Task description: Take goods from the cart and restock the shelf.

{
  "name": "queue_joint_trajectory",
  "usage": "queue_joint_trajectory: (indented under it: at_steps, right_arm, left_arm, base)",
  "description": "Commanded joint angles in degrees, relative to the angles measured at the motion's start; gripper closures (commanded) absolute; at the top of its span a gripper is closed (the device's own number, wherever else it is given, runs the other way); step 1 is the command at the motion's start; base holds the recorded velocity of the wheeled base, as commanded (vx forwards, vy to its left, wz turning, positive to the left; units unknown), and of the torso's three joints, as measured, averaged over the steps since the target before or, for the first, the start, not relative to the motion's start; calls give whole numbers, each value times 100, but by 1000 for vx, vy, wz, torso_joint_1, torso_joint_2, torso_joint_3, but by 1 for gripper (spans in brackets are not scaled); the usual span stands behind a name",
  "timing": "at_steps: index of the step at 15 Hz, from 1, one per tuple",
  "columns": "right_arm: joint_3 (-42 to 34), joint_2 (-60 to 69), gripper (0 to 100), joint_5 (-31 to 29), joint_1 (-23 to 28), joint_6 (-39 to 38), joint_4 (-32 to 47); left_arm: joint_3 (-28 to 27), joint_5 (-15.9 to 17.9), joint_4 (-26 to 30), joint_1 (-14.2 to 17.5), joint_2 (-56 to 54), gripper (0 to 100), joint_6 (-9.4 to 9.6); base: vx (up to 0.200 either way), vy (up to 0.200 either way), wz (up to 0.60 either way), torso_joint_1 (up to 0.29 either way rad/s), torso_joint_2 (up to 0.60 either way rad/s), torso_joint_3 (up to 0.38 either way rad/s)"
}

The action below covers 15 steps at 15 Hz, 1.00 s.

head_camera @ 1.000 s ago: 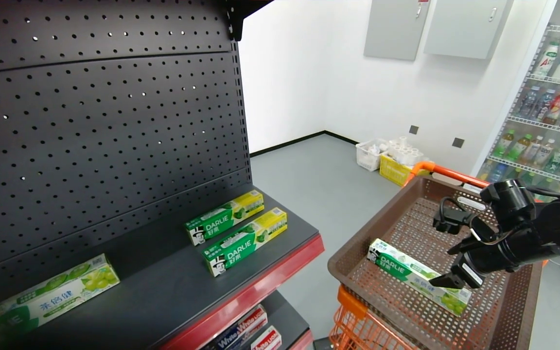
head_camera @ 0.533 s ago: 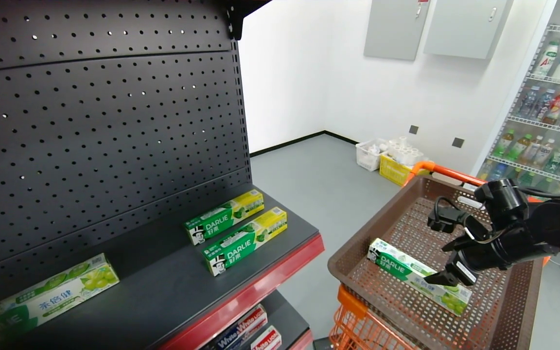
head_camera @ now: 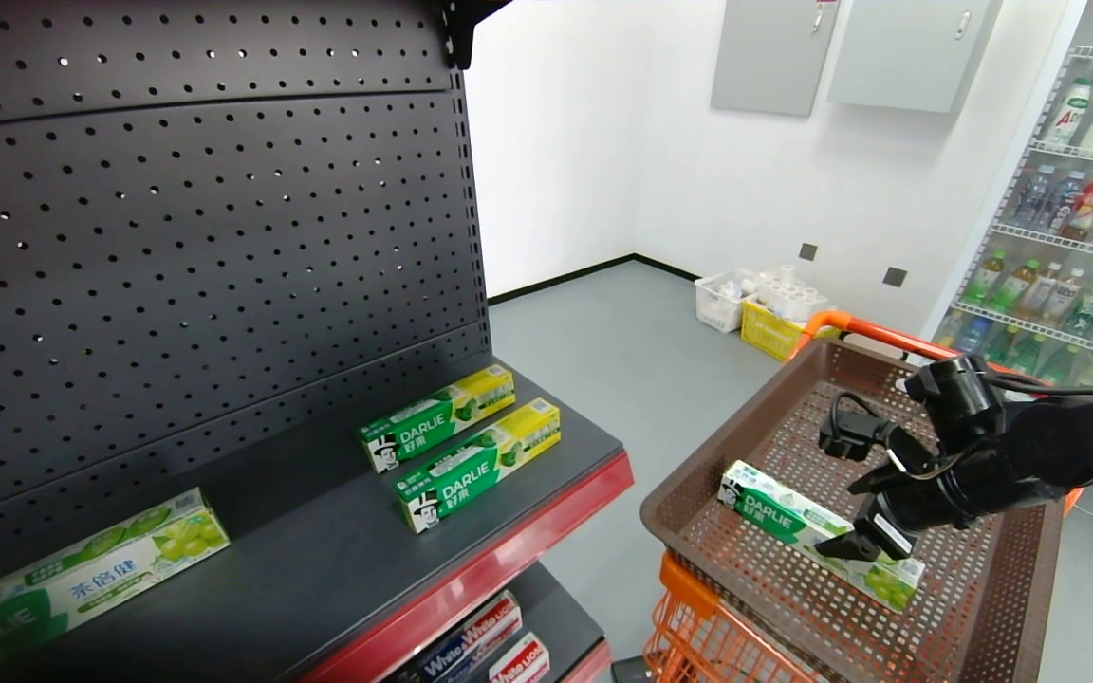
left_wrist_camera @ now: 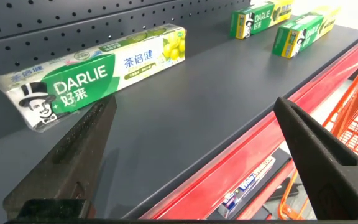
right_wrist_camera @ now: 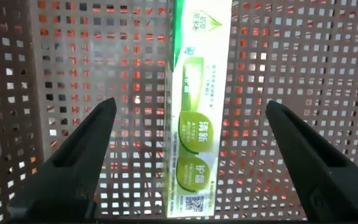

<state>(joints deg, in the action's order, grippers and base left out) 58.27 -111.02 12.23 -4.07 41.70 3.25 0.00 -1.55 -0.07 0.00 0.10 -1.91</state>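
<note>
A long green-and-white toothpaste box [head_camera: 817, 533] lies flat on the floor of the brown cart basket [head_camera: 698, 474]. My right gripper [head_camera: 850, 517] hangs open just over its near half. In the right wrist view the box [right_wrist_camera: 197, 106] runs between the two spread fingers [right_wrist_camera: 73, 168] of the right gripper [right_wrist_camera: 190, 106], apart from both. My left gripper [left_wrist_camera: 194, 106] stands open and empty over the front of the black shelf [left_wrist_camera: 185, 124]. A long toothpaste box [left_wrist_camera: 92, 74] lies just beyond it. Two shorter green-yellow boxes [head_camera: 437, 419] [head_camera: 478, 465] lie side by side at the shelf's right end.
The shelf [head_camera: 319, 550] has a red front lip and a pegboard back. Boxed goods [head_camera: 471, 645] fill the tier below. An orange lower basket [head_camera: 698, 636] hangs under the cart. A drinks cooler [head_camera: 1068, 237] stands at the right, and bins [head_camera: 765, 308] sit by the far wall.
My right gripper has come down and leftward over the toothpaste box in the cart, staying open. The head view has shifted slightly.
</note>
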Motion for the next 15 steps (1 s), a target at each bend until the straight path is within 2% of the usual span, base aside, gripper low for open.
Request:
queue_joint_trajectory:
  at_steps: [1, 7, 9, 12, 15]
  right_arm:
    - [149, -183, 0, 17, -6, 4, 8]
    - [633, -702, 0, 43, -129, 13, 35]
    - [835, -790, 0, 34, -164, 13, 175]
    - [1274, -992, 0, -1, -164, 22, 782]
    - [1415, -1194, 0, -36, -155, 92, 800]
  left_arm:
    - [0, -3, -1, 0, 8, 0, -2]
    - [0, -3, -1, 0, 8, 0, -2]
    - [0, -3, -1, 0, 8, 0, -2]
    - [0, -3, -1, 0, 8, 0, -2]
    - [0, -3, -1, -9, 8, 0, -2]
  base:
    - [0, 0, 0, 0, 0, 0]
    - [0, 0, 0, 0, 0, 0]
    - [0, 0, 0, 0, 0, 0]
    - [0, 0, 0, 0, 0, 0]
    - [0, 0, 0, 0, 0, 0]
